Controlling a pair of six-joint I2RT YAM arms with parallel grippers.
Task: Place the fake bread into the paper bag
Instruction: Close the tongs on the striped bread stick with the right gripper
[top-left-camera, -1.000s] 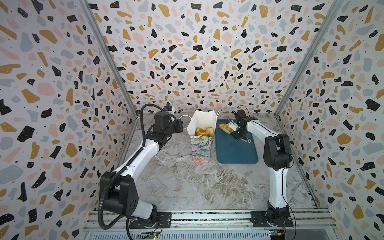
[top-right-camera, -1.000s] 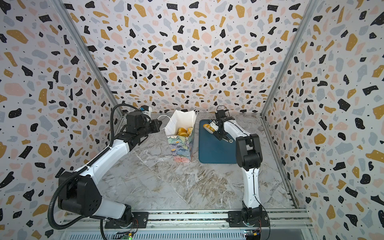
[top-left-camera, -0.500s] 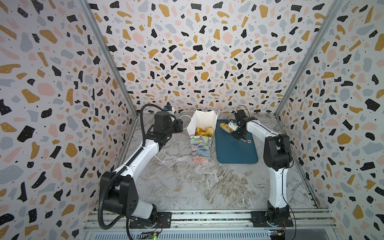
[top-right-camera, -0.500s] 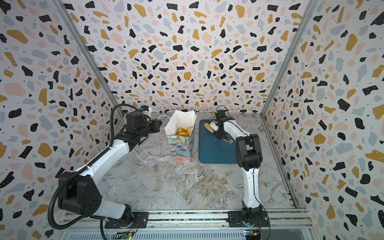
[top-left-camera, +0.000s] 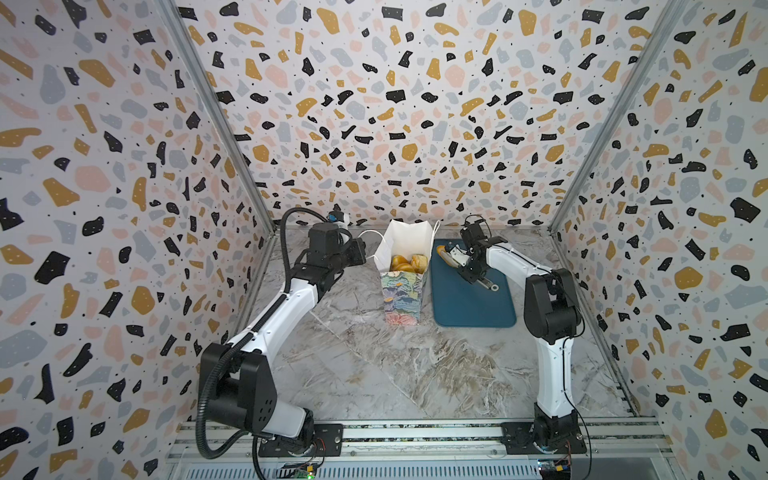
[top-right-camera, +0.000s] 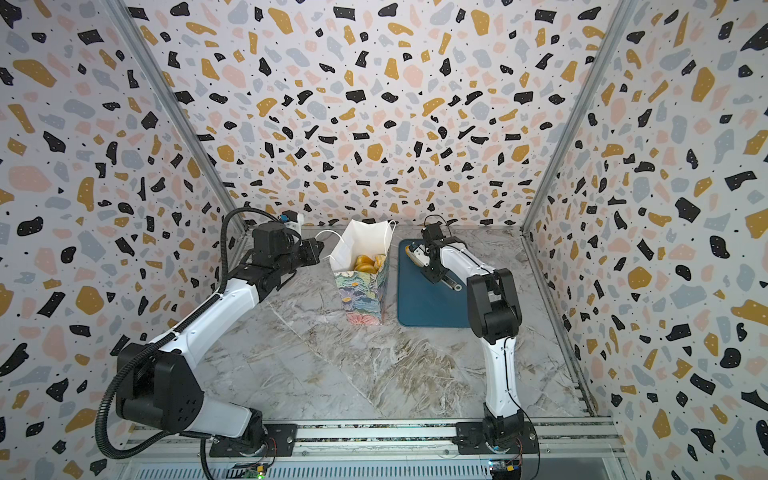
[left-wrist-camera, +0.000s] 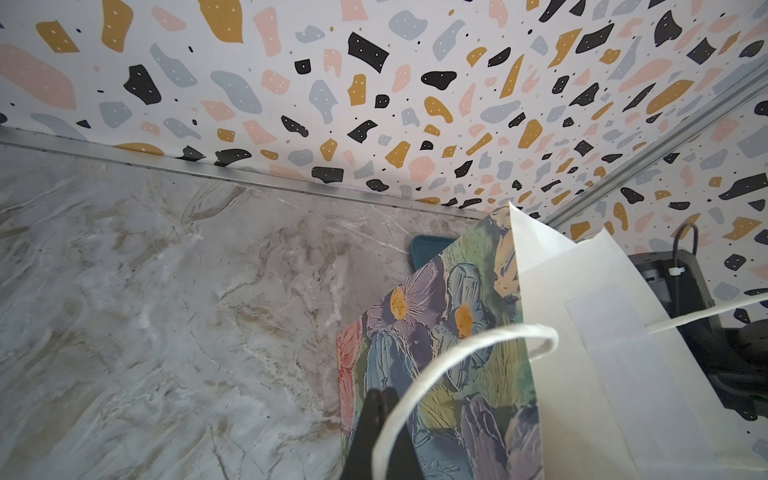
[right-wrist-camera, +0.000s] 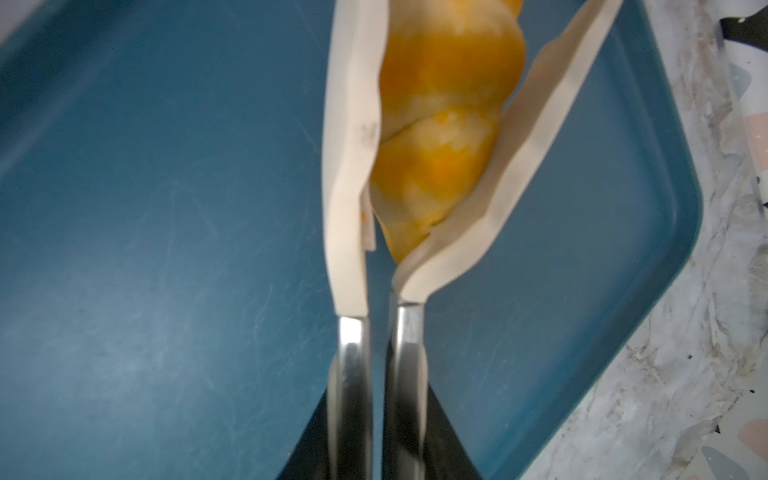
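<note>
Leftmost, the left pincer (left-wrist-camera: 379, 415) is clenched beside the bag (top-left-camera: 401, 295). Its black fingers sit just under one white cord handle (left-wrist-camera: 469, 345), but whether they actually pinch the cord cannot be told. The bag stands upright on the marble surface (top-left-camera: 374, 374) with its mouth open and golden bread (top-left-camera: 409, 262) heaped inside. About three tops seem to show in both top views, though the full count is hidden. Just right of the bag lies one teal tray (top-left-camera: 473, 307). At its far end the right pincer (right-wrist-camera: 380, 440) grasps a pair of tongs (right-wrist-camera: 353, 353), squeezed so that their pale tips clamp a single croissant (right-wrist-camera: 440, 124). No other bread shows on the tray or the surface.

The step in hand looks like the pickup of what is probably the last piece. The next move calls for lifting the croissant clear of the tray and carrying it left over the bag's rim without knocking the tall bag. The squeeze then has to ease so the croissant drops in. Counted: two arms, one bag with two handles, one tray, one pair of tongs, one croissant outside the bag.
</note>
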